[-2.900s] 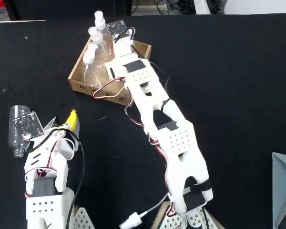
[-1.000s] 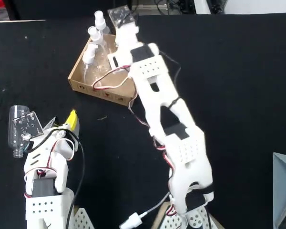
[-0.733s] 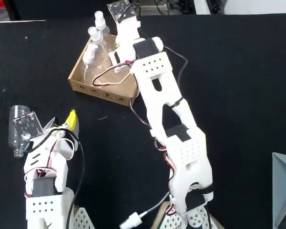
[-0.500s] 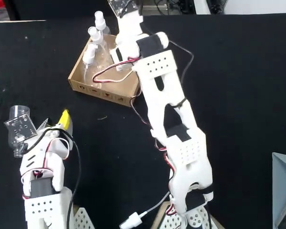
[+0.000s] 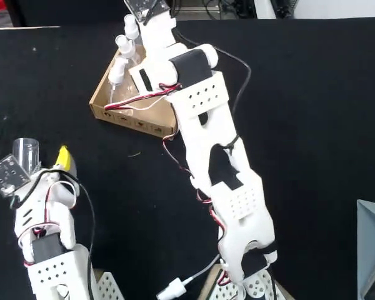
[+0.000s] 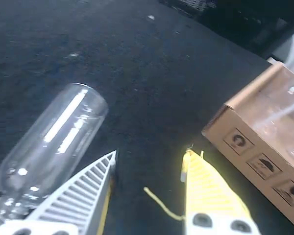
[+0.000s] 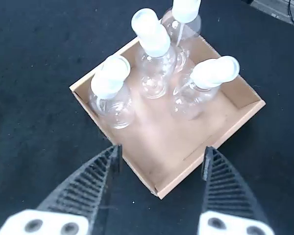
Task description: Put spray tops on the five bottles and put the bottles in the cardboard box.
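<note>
Black table [image 6: 88,49] below, our left gripper [image 6: 149,156] has its fingers apart, the uncapped bottle [image 6: 54,132] just outside the grey one, so we should centre it between them, while our right gripper [image 7: 161,148], fingers spread, hangs over the box [image 7: 157,132].

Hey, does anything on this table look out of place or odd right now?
Yes. One clear plastic bottle lies on its side on the black table, uncapped, beside the open-jawed left gripper, outside the cardboard box where four capped bottles stand. A loose white spray top lies by the right arm's base, apart from it.
</note>
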{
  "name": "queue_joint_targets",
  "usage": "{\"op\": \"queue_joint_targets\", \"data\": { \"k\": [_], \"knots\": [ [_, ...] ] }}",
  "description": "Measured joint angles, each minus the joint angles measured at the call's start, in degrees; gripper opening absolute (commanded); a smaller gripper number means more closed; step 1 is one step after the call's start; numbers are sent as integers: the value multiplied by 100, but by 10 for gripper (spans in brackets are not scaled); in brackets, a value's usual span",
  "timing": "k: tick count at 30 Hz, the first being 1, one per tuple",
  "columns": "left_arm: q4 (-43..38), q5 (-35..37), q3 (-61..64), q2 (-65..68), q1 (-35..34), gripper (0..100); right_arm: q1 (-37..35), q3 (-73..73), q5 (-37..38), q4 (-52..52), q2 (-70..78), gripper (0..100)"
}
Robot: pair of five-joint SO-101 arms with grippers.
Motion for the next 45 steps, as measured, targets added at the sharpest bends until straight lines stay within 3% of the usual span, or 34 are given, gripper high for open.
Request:
{"op": "queue_joint_targets", "data": {
  "k": [13,45],
  "knots": [
    [0,-774,0,0,-114,202,-26,246,9,9,-677,218],
    [0,-791,0,0,-114,202,-334,7095,2277,9,-4774,216]
  ]
}}
